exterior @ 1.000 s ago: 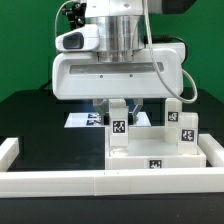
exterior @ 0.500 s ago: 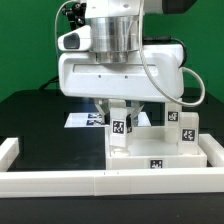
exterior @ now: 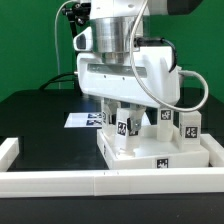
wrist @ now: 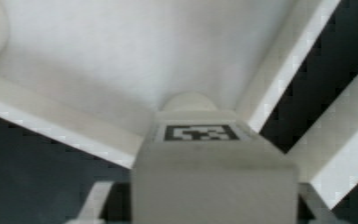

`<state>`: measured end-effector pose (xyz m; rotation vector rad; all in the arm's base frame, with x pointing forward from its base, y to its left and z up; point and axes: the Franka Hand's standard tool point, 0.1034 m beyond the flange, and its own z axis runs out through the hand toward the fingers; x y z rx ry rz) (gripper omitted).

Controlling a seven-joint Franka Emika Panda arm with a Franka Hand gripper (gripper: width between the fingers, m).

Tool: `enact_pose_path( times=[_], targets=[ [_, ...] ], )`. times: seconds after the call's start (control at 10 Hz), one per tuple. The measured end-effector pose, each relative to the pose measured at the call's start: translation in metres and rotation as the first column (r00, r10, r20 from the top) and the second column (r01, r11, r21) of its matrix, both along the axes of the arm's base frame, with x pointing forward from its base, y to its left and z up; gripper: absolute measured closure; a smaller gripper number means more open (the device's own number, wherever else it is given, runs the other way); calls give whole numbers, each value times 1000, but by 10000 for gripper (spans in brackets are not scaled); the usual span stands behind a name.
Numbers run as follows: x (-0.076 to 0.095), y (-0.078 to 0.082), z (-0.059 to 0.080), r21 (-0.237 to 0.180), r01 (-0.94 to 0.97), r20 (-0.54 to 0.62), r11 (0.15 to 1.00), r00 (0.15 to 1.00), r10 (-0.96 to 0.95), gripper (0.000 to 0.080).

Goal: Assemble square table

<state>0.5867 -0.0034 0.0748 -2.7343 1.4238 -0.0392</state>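
The arm reaches straight down, its tool (exterior: 126, 112) clamped with fingers partly apart.

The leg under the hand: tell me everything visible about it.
The leg is a small white block, plastic by the look, with a black-and-white tag on its face. It stands upright on the tabletop, directly beneath the hand, whose fingers flank it. The wrist view shows its tagged end close up between the fingers.

The surface (exterior: 35, 125) is black. On it lies the white tabletop (exterior: 160, 155), with tags on its sides. White straight bars (exterior: 60, 180) lie along the front edge and sides. Behind, the flat marker board (exterior: 85, 120) lies on the surface.
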Motion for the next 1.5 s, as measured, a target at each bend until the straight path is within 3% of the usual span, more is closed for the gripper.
enact_pose_path(
  times=[0.3,0.4,0.5,0.6,0.7,1.1,1.5],
  targets=[
    [1,3,0,13,171,-7,985,985,-171,509],
    [1,3,0,11,139,-5,990,990,-139,398],
    [1,3,0,10,110,-4,994,994,-110,229],
    [1,4,0,8,69,-2,998,998,-69,229],
    [0,5,-1,2,-11,0,1000,1000,11,166],
    [1,12,1,-27,-340,5,940,940,341,151],
    [1,11,0,-50,-596,4,801,802,597,151]
  ],
)
